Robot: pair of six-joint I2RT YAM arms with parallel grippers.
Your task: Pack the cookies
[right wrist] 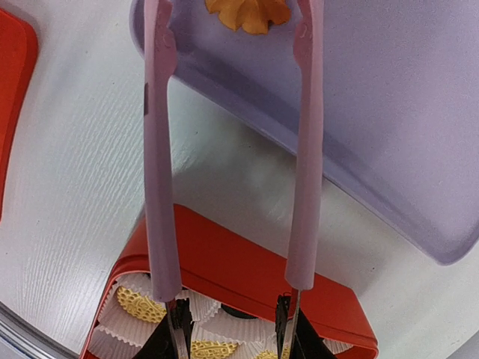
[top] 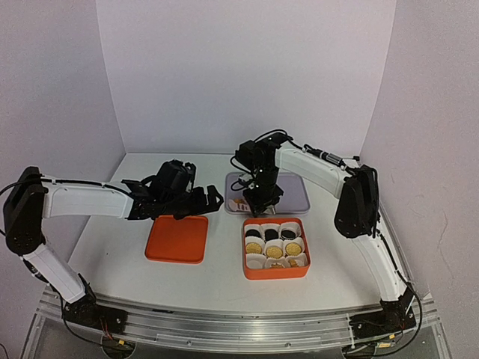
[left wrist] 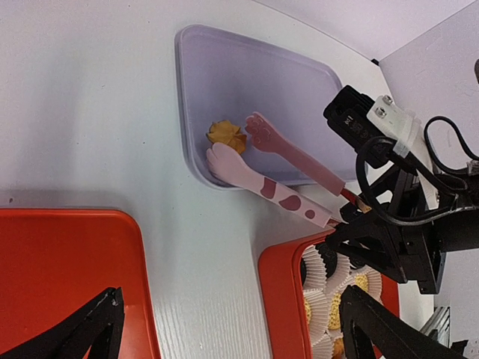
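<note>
A golden flower-shaped cookie [right wrist: 248, 13] lies on the lilac tray [right wrist: 389, 112]; it also shows in the left wrist view [left wrist: 225, 134]. My right gripper [right wrist: 232, 329] is shut on pink tongs [right wrist: 159, 149]. The tong tips stand open on either side of that cookie, not squeezing it. The orange box [top: 275, 274] holds several black and golden cookies [top: 274, 252] in white paper cups. My left gripper [left wrist: 232, 336] is open and empty, hovering between the orange lid [left wrist: 67, 277] and the box [left wrist: 281, 299].
The orange lid [top: 177, 238] lies flat left of the box. The lilac tray [top: 292, 194] sits just behind the box. White walls close in the back and both sides. The right arm [top: 314, 168] reaches over the tray.
</note>
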